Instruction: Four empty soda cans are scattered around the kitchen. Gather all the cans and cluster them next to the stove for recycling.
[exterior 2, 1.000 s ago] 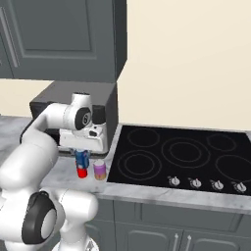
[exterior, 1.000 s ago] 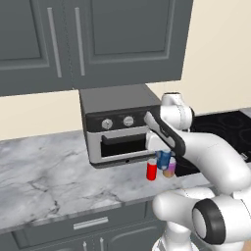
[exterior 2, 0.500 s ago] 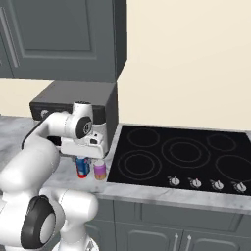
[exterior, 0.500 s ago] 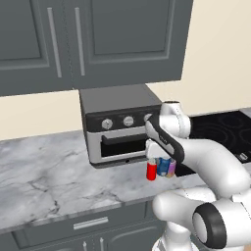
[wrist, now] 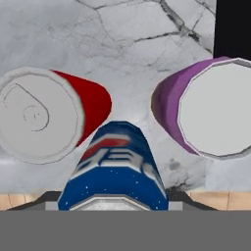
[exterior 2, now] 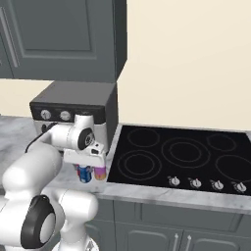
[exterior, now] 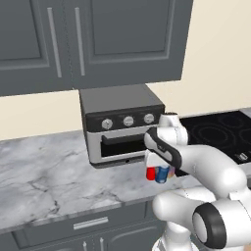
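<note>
While the gripper (exterior 2: 86,164) hangs low over the marble counter (exterior: 44,181) just left of the stove (exterior 2: 181,154), its jaws stand narrow around the blue can (wrist: 115,169), which seems held, though the finger tips are hidden behind it. Seen from the hand, the red can (wrist: 49,115) stands upright at ten o'clock of the blue one and the purple can (wrist: 208,108) at two o'clock, each just beside it, apparently not touching. All three cans sit in front of the toaster oven (exterior: 120,122), whose door is shut; its inside cannot be seen.
</note>
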